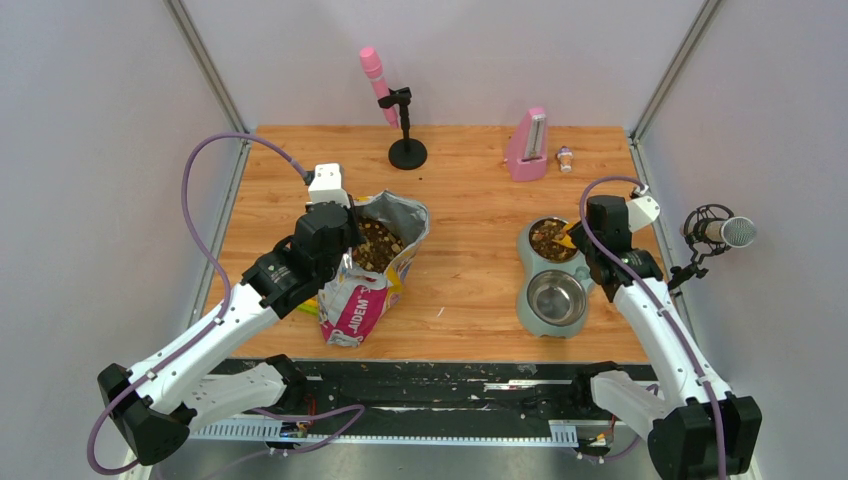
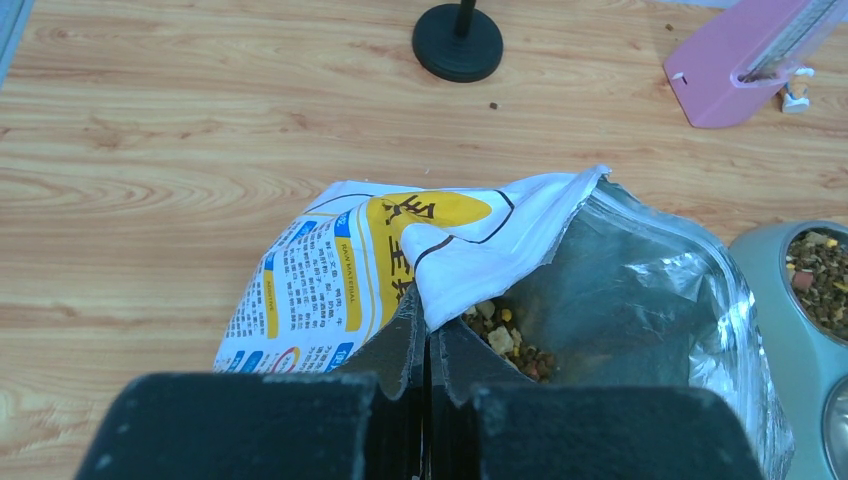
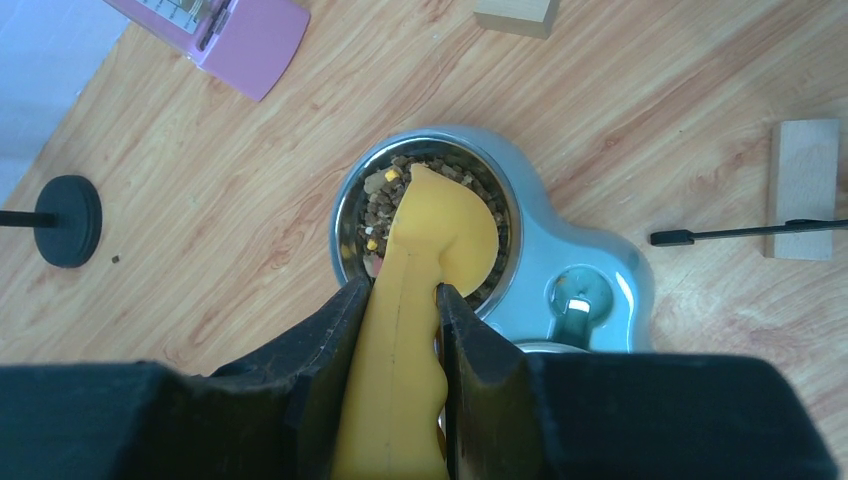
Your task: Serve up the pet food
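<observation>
Brown kibble pet food [image 1: 378, 243] fills the open printed bag [image 1: 362, 300] on the table's left; it also shows inside the bag in the left wrist view [image 2: 510, 345]. My left gripper [image 2: 428, 330] is shut on the bag's rim [image 2: 470, 265], holding it open. More pet food [image 3: 395, 205] lies in the far steel bowl of the grey-green double feeder [image 1: 528, 290]. My right gripper [image 3: 400, 300] is shut on the handle of a yellow scoop [image 3: 440, 235], whose upturned underside is over that bowl. The near bowl [image 1: 556, 297] has no food in it.
A pink microphone on a black stand [image 1: 405, 152] and a pink metronome [image 1: 527, 145] stand at the back. A grey microphone [image 1: 722, 232] sits off the right edge. Wooden blocks [image 3: 805, 188] lie near the feeder. A few stray pellets [image 1: 438, 313] dot the table.
</observation>
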You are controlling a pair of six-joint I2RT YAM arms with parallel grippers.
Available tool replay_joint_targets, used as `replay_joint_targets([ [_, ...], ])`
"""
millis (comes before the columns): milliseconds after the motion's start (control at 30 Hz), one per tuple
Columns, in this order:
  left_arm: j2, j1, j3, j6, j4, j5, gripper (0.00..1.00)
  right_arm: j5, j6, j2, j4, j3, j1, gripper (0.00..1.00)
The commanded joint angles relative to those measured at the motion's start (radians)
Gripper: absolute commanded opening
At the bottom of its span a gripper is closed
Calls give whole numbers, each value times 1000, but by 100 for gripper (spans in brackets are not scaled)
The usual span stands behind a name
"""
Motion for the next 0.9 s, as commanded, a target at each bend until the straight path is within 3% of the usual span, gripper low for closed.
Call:
replay_joint_targets([
  [0,-25,-3,4,-9,66,-30,0,12,-36,-4,-2,47,-4,0],
  [400,-26,-4,3,-9,65,-29,0,23,-111,-32,-77,91,-3,0],
  [867,-33,-3,4,-6,64,-20,0,-72,-199,14,-187,179,-4,0],
])
